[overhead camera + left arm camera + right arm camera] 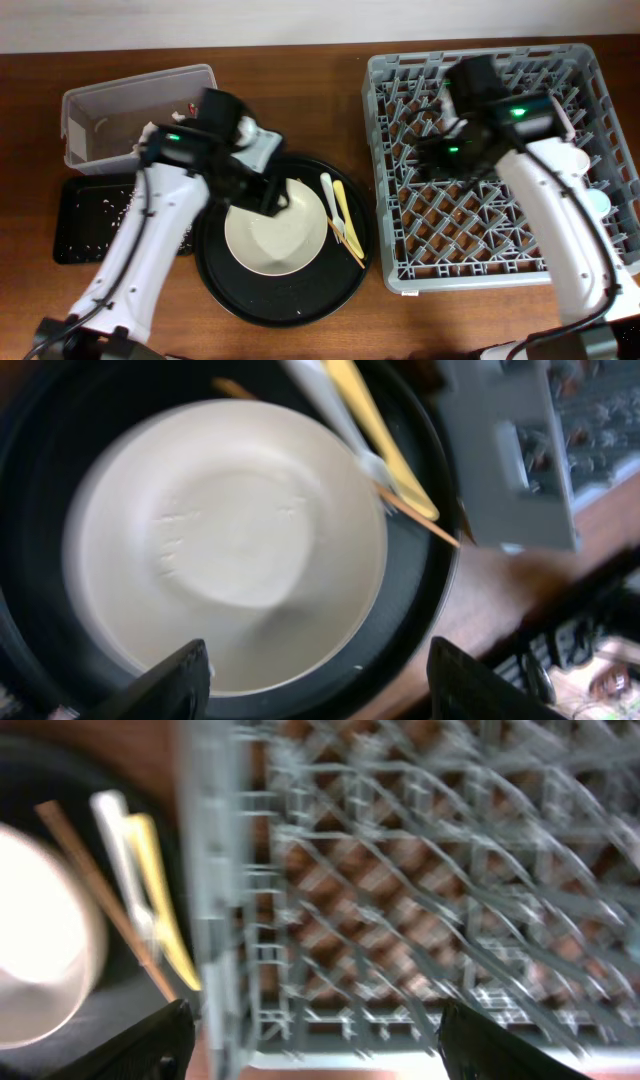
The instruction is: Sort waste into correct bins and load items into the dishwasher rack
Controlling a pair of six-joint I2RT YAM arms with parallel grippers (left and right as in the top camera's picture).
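The big cream bowl (275,235) sits in the middle of the round black tray (300,313), and I see nothing inside it. Just to its right, on the same tray, lie a pale utensil (327,192), a yellow utensil (341,205) and thin wooden chopsticks (352,248), all close together. My left gripper (318,660) hangs over the bowl with its two fingers spread wide, and it holds nothing. Left of the round tray is the flat black tray (75,240) with bits of white rice (112,205) on it, and behind that stands the clear tub (100,105). On the other side is the big grey rack (385,180). A white cup (575,160) and a light-blue cup (598,203) sit by its right edge. My right gripper (315,1020) hangs over the rack's left side, fingers wide apart too, and it is empty. The right wrist view is blurry.
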